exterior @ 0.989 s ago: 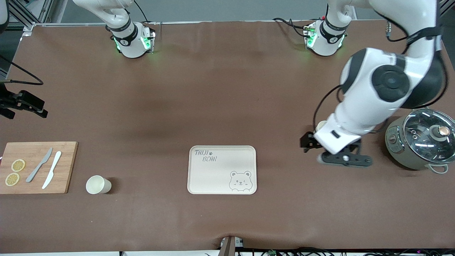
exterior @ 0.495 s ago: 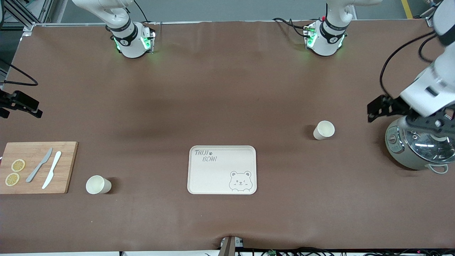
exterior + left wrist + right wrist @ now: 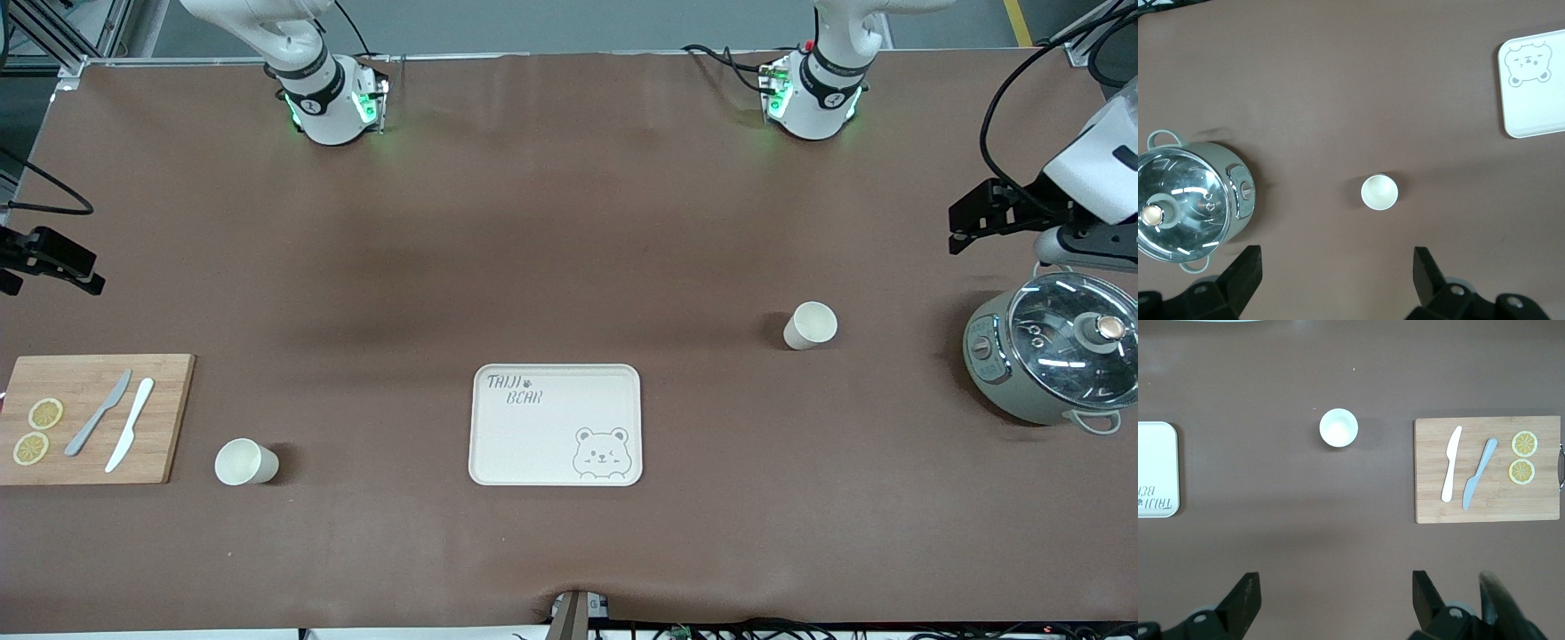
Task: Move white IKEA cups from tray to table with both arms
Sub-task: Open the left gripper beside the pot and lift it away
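Two cups: both small off-white handleless tumblers stand upright on the brown matte desk (image 3: 551, 222), off the tray. I read the carrying as done.
Cup by the left arm's end (image 3: 810, 324): near the grey-green pot, farther from the front camera than the tray, well apart from both, so nothing crowds it.
Cup by the right arm's end (image 3: 242, 462): just beside the wooden cutting board, not touching it, level with the tray's nearer edge.
Tray: the cream rounded-rectangle tray with the bear print (image 3: 555, 424) sits mid-desk, nothing on it.
Left hand (image 3: 1337, 267): jaws spread wide, holding nothing, high over the desk near the glass-lidded pot (image 3: 1053, 357); its cup shows well below it, clear of the fingers.
Right hand (image 3: 1336, 590): also wide apart and bare, hanging high above the desk near its cup and the board; I'd call this arm parked.
Cutting board (image 3: 93, 418): carries two pale knives and two lemon slices, untouched by my work.
Risk: little, I judge.
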{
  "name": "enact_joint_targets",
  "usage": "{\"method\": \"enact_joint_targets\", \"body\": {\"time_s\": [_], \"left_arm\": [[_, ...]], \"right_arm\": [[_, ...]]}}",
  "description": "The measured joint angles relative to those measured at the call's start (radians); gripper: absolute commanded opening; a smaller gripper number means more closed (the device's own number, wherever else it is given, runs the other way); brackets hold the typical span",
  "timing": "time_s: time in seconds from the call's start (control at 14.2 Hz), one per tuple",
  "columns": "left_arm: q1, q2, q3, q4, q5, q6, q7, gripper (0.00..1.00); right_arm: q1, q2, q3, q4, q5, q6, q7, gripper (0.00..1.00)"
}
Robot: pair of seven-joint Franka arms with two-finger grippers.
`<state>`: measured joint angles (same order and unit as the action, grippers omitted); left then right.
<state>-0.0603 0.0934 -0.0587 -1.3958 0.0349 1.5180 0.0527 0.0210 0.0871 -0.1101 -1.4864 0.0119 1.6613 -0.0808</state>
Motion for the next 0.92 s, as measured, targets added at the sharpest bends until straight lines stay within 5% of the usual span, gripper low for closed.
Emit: {"method": "enact_joint_targets", "body": {"time_s": [0.28,0.92], "left_arm": [[0.014,-0.01,0.001,-0.032,0.0,0.003,0.05,1.0],[0.067,-0.028,0.003,-0.06,-0.059,0.04,0.064,1.0]], "right_arm": [[-0.051,0.0,0.064,0.0,0.0,0.0,0.0,1.0],[-0.059,0.0,0.067,0.0,0.0,0.001,0.0,1.0]]}}
